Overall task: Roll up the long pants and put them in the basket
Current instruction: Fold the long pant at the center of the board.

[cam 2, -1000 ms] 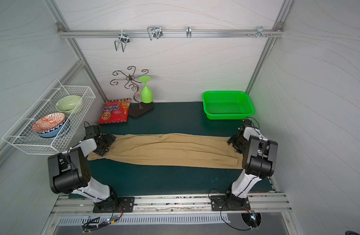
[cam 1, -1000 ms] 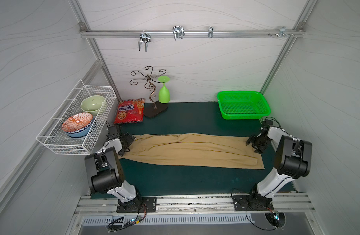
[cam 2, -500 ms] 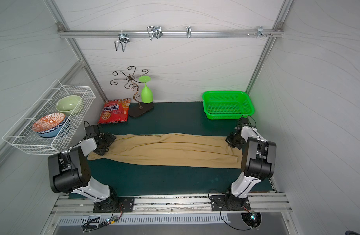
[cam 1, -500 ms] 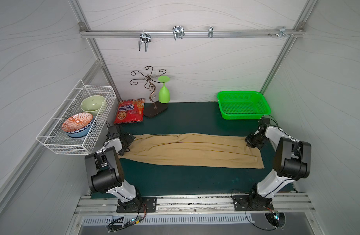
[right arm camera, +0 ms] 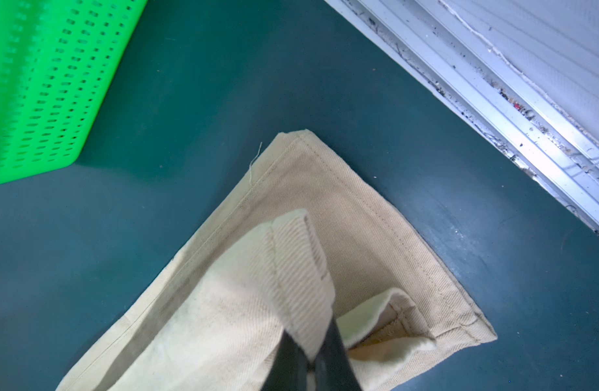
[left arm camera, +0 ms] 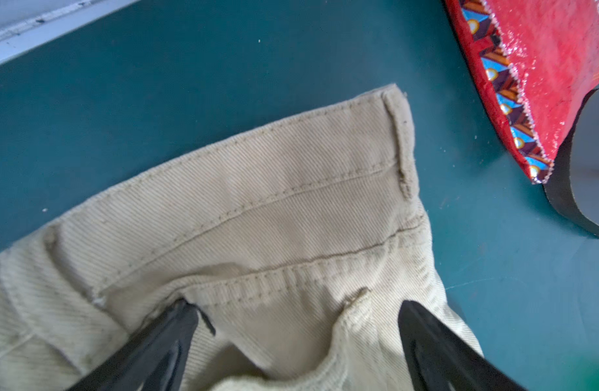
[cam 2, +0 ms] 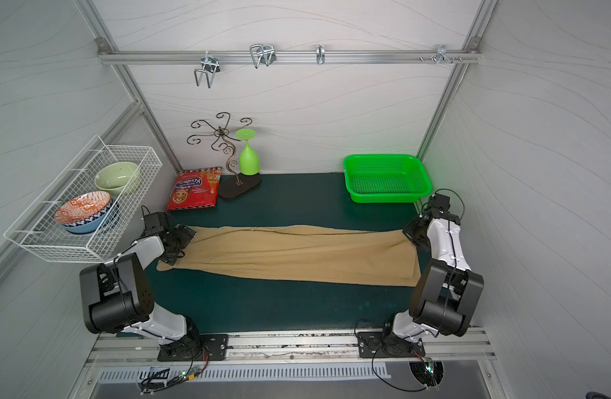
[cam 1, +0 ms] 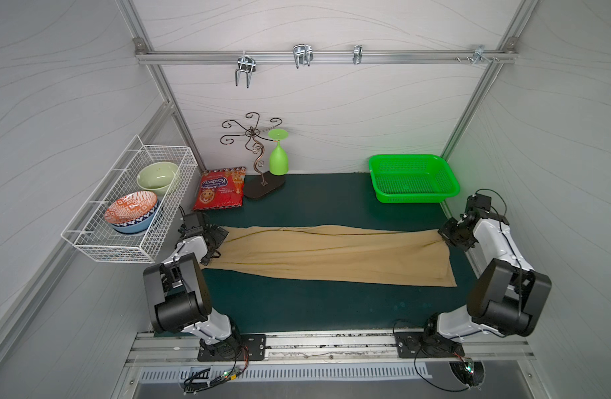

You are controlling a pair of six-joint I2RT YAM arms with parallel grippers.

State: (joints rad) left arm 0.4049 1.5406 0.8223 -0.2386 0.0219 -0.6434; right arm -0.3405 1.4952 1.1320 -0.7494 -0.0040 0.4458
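Both top views: the long pants [cam 1: 331, 254] lie flat on the table [cam 1: 297, 304], spanning left to right. Left wrist: my left jaws stand apart on the thick waistband [left arm camera: 257, 189], left end. Right wrist: my right jaws clamp a hem [right arm camera: 301, 257], right end; light, limp cloth, I judge.

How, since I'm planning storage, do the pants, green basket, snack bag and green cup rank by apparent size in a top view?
Largest to smallest:
1. pants
2. basket
3. snack bag
4. cup

Your light is bright and diffuse, shadows soft. Top views bow at edges; snack bag [left arm camera: 545, 67] glares; long pants [right arm camera: 284, 287] blur near lens.
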